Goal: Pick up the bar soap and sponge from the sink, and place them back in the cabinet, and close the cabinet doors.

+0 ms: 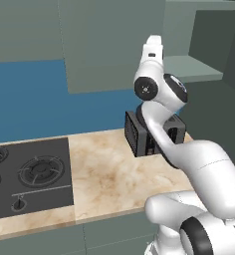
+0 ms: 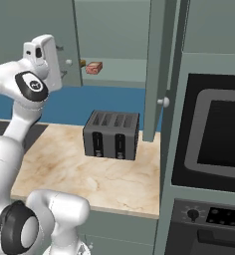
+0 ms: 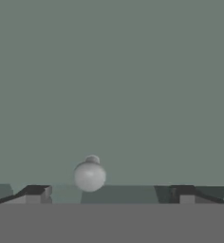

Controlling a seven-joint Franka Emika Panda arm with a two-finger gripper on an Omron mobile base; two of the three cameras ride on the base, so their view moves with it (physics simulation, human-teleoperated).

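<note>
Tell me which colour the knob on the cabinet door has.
The knob is pale grey-white, on a grey-green cabinet door; the hand view shows it best.

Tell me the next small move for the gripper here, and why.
Probably ease the gripper forward until its open fingers bracket the small round pale knob on the flat grey-green cabinet door, then swing the door shut. The pinkish-red bar soap already sits on the shelf, and both doors stand open.

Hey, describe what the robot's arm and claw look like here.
The arm is glossy white with rounded, tube-like links and dark grey-black discs at the joints. No cables show. In the hand view, the claw has two small dark fingertips with paler grey faces.
</note>
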